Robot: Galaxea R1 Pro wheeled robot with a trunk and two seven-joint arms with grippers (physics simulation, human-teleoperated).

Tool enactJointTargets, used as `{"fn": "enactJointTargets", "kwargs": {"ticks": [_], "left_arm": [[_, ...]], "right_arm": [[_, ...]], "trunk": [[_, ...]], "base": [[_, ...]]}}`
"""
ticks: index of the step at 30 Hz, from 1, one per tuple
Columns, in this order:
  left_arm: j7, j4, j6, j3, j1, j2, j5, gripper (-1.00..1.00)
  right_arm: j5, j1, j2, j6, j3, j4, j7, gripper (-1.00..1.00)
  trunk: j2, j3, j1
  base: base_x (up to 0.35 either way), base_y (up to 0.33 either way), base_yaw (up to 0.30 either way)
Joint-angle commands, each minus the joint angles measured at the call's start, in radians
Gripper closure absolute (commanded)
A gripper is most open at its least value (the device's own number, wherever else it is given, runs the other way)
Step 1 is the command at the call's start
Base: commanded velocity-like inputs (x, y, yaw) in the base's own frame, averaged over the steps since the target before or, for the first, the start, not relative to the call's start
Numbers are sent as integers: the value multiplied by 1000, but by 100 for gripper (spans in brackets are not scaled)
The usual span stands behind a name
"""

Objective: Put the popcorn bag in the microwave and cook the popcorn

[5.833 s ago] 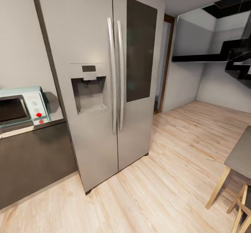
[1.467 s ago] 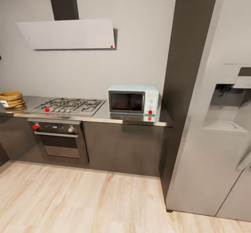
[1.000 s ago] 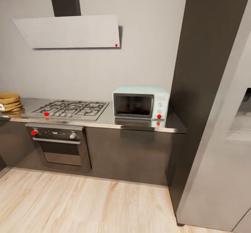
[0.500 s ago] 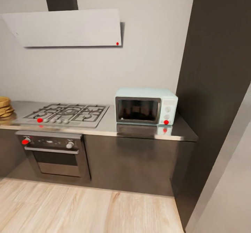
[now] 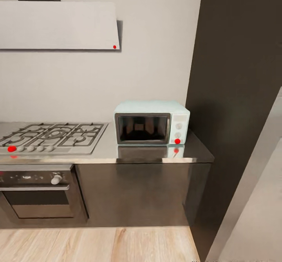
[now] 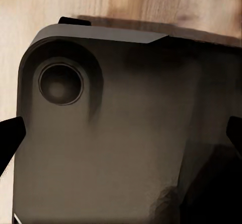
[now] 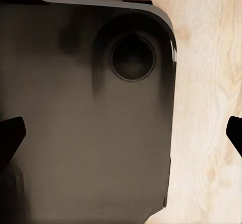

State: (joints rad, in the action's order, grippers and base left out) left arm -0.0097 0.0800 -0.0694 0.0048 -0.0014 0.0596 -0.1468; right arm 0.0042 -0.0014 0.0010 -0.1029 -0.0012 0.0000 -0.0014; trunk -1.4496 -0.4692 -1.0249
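The pale blue microwave (image 5: 150, 122) stands on the grey countertop (image 5: 156, 155) against the wall, its dark glass door shut and a red dot on its white knob panel. The popcorn bag is out of view. In the left wrist view my left gripper (image 6: 121, 136) is open, its black fingertips (image 6: 7, 138) far apart at the picture's edges with nothing between them. My right gripper (image 7: 121, 133) is open the same way. Both wrist cameras look onto my own dark grey base (image 6: 126, 73) (image 7: 60, 83) above the wood floor.
A gas hob (image 5: 51, 136) lies in the countertop left of the microwave, over a black-and-steel oven (image 5: 37, 195). A white hood (image 5: 58, 24) hangs above. A tall dark panel (image 5: 235, 77) and the grey fridge side (image 5: 254, 215) close off the right. Wood floor (image 5: 98, 246) runs along the cabinets.
The camera has turned from the fridge to the counter and come closer. The tan sack at the counter's far left has slid out of the picture.
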Motion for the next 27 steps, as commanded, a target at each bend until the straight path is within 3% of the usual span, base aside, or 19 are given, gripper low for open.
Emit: {"fn": "enactJointTargets", "kwargs": {"ticks": [1,11,27], "left_arm": [[-1,0,-3,0,0,0,-8,-100],[-1,0,-3,0,0,0,-8,-100],[-1,0,-4,0,0,1,-7,-100]], "right_arm": [[0,0,0,-3,0,0,0,-100],[-1,0,0,-2,0,0,0,-100],[2,0,-5,4,7,1,0,-100]], "trunk": [[0,-1,0],[0,-1,0],[0,-1,0]], "base": [[30,4,-242],[4,1,-221],[0,0,-7]]}}
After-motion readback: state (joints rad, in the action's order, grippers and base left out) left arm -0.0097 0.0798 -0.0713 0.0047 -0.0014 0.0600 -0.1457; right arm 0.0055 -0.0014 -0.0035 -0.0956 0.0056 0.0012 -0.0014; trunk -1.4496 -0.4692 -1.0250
